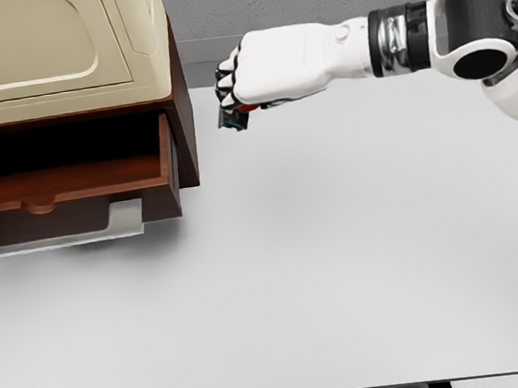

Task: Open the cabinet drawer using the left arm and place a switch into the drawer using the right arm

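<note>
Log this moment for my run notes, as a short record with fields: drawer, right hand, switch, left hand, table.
drawer: the cabinet drawer is pulled open, its brown inside showing
cabinet: brown, at the picture's upper left, a cream appliance on top
right hand: the right hand is held above the table, right of the cabinet, fingers curled
switch: a small dark switch with a bit of red sits in the right hand's grasp, outside the drawer
left hand: not clearly seen; only a dark piece at the left edge
table: white table
</note>
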Available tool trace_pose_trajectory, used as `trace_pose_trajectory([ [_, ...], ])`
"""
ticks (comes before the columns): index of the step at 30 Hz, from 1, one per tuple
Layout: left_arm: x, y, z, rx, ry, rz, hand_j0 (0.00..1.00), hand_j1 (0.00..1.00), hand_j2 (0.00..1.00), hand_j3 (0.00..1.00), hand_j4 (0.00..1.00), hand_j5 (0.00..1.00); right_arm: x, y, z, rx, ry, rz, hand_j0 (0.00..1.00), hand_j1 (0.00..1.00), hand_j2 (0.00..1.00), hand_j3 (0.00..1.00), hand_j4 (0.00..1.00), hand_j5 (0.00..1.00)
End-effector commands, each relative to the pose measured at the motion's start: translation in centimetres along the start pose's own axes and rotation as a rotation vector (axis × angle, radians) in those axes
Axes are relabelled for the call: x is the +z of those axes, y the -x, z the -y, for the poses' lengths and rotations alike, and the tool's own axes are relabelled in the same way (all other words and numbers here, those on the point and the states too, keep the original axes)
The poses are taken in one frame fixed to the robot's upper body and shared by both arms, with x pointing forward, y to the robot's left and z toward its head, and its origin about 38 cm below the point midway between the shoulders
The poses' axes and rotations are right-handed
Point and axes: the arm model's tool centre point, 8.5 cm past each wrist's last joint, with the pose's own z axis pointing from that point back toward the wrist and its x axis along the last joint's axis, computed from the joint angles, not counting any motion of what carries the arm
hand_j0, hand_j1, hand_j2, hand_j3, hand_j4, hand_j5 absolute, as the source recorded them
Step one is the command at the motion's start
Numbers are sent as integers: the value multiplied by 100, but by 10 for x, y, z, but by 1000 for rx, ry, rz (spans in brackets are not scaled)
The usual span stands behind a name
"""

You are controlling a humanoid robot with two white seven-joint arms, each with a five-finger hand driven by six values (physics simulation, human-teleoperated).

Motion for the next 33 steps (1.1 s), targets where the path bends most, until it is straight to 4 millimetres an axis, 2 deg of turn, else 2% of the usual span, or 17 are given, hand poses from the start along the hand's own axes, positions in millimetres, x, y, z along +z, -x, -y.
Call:
trace_pose_trajectory([
  [1, 0, 0, 0, 7, -5, 3, 100, 100, 100, 100, 100, 100, -10, -14, 3, 17, 3, 46, 38, 38, 38, 38, 38, 38],
  [8, -2, 1, 1, 4, 1, 2, 100, 100, 100, 100, 100, 100, -30, -31, 24, 76, 15, 115, 38, 38, 38, 38, 38, 38],
  [14, -3, 2, 3, 5, 5, 3, 100, 100, 100, 100, 100, 100, -51, -40, 51, 123, 52, 161, 38, 38, 38, 38, 38, 38],
  [18, -4, 3, 4, 7, 7, 4, 100, 100, 100, 100, 100, 100, -63, -37, 65, 130, 64, 167, 38, 38, 38, 38, 38, 38],
  [22, -5, 4, 5, 0, 15, 0, 100, 100, 100, 100, 100, 100, -67, -39, 75, 146, 75, 176, 38, 38, 38, 38, 38, 38],
  [27, -5, 4, 6, 1, 16, 0, 100, 100, 100, 100, 100, 100, -69, -28, 83, 147, 73, 153, 39, 39, 39, 39, 39, 39],
  [31, -5, 4, 6, 1, 16, 0, 100, 100, 100, 100, 100, 100, -98, -26, 84, 122, 42, 175, 38, 38, 38, 38, 38, 38],
  [33, -5, 4, 6, 1, 16, 0, 100, 100, 100, 100, 100, 100, -114, -34, 86, 130, 22, 204, 39, 39, 39, 39, 39, 39],
])
